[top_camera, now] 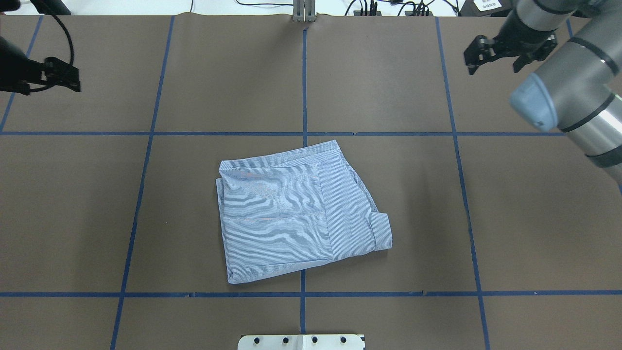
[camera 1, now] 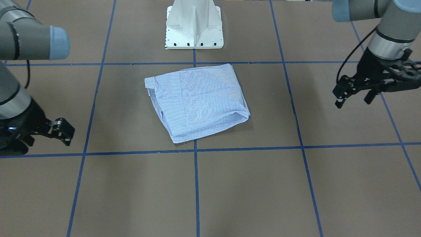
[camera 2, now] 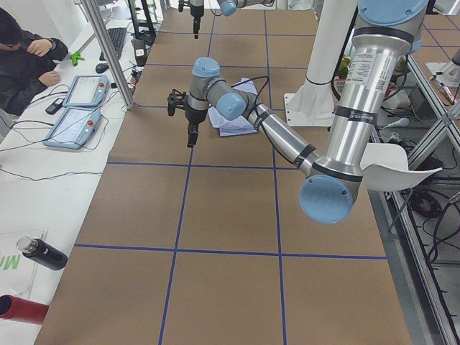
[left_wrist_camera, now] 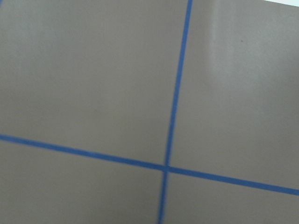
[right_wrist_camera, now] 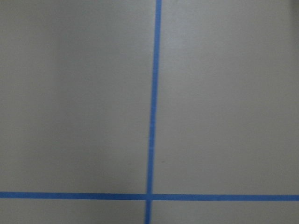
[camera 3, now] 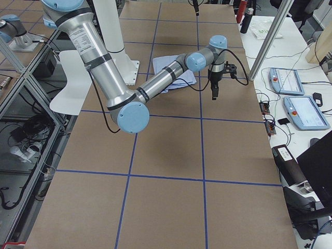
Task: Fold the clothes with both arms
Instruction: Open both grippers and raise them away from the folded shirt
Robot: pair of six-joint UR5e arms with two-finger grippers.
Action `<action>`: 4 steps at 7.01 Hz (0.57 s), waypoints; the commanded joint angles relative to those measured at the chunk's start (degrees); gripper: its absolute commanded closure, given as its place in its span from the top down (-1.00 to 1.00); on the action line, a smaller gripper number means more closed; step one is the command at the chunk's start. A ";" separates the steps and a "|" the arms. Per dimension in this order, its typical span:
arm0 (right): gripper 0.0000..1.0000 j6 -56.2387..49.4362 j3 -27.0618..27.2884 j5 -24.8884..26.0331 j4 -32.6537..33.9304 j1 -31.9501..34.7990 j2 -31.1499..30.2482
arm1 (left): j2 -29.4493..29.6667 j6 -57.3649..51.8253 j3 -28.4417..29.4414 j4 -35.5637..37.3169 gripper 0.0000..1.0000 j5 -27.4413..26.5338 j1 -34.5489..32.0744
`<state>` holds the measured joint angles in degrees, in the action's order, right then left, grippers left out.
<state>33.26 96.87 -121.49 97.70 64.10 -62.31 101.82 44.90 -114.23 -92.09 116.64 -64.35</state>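
Shirt (top_camera: 291, 214) folded near-square at centre of table (top_camera: 413, 194), long axis left–right, slightly skewed, cuff toward right edge. Left gripper (camera 1: 353, 102) and right gripper (top_camera: 493, 68) spread wide, empty, toward far corners.

A brown paper-covered table (top_camera: 388, 194) carries a grid of blue tape lines (top_camera: 304, 73). Beside the table, a white bench (camera 2: 29, 187) holds two pale blue control pendants (camera 2: 72, 128), a black bottle (camera 2: 44, 254) and a red cylinder (camera 2: 21, 309). A person in dark clothing (camera 2: 21, 61) sits there.

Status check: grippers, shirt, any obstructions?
Left gripper open, empty, off to the side. Right gripper open, empty. Striped shirt folded, flat at table centre. Nothing between grippers and shirt.
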 commanded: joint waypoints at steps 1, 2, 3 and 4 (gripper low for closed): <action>1.00 -17.99 -0.11 -2.44 0.29 7.51 -6.92 | -4.16 -21.00 2.41 -0.02 1.00 4.28 -9.00; 1.00 -22.76 -0.19 -2.61 -0.05 9.27 -10.25 | -6.70 -28.39 3.21 -0.10 1.00 4.55 -12.78; 1.00 -26.81 -0.02 -3.22 -0.14 11.47 -13.33 | -7.42 -37.51 5.40 -0.02 1.00 5.60 -17.86; 1.00 -32.94 -0.11 -6.71 -0.32 14.45 -17.54 | -8.73 -47.52 9.59 -0.19 1.00 9.70 -22.26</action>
<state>7.42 96.79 -125.23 97.58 75.13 -74.99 94.72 9.43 -108.75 -92.17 122.72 -80.91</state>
